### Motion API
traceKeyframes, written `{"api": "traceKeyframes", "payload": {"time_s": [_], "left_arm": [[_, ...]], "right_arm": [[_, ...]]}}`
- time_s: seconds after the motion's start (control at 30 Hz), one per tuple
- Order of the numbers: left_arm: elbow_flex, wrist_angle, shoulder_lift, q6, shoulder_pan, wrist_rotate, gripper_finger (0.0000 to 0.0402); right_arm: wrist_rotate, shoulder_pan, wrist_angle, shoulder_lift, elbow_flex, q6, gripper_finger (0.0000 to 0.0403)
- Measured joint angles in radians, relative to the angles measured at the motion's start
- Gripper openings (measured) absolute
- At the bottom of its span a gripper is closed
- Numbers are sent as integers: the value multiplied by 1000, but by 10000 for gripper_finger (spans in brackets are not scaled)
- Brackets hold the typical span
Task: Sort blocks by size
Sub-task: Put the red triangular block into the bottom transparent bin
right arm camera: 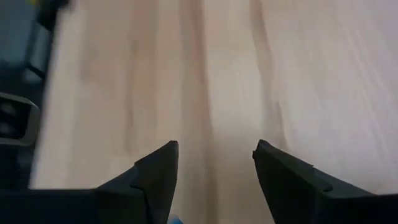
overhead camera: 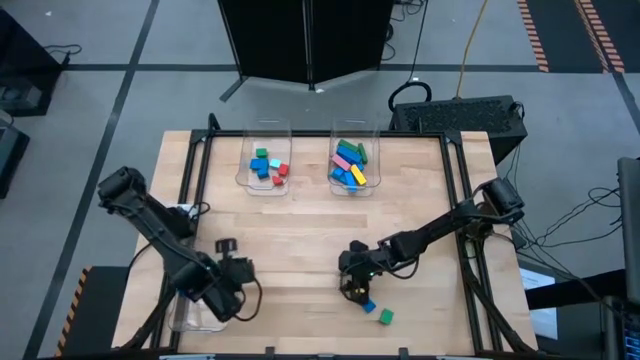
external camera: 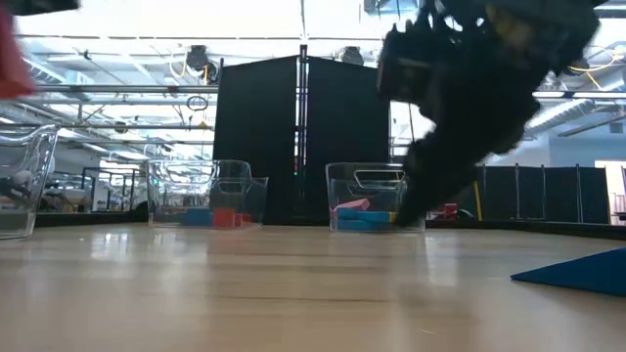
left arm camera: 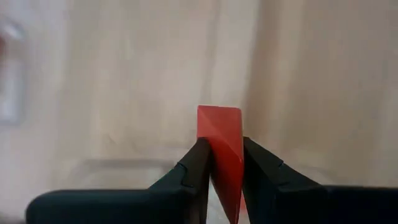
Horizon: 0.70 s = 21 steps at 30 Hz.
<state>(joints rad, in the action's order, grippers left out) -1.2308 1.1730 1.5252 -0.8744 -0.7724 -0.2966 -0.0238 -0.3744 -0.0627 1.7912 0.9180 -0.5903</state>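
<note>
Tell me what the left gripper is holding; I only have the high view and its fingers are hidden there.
Observer: The left gripper is shut on a red block, seen in its own wrist view.
Operator: Is the right gripper holding anything?
Observer: No. The right gripper is open in its wrist view, with only bare table between the fingers.
Operator: I see two bins at the back. Any other?
Observer: Yes, the low view shows a third clear bin at its left edge, nearer the camera than the two bins at the back.
</note>
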Motion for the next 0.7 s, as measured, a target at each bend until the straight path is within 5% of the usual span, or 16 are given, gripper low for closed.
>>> {"api": "traceKeyframes", "payload": {"time_s": [0.43,0.7], "left_arm": [[0,168,-65,-290,-127,147,65],[0,101,-61,-326,-167,222,66]], "right_arm": [[23,-21,176,-2,0,-18,201],[24,-51,297,-60,46,-35,201]]}}
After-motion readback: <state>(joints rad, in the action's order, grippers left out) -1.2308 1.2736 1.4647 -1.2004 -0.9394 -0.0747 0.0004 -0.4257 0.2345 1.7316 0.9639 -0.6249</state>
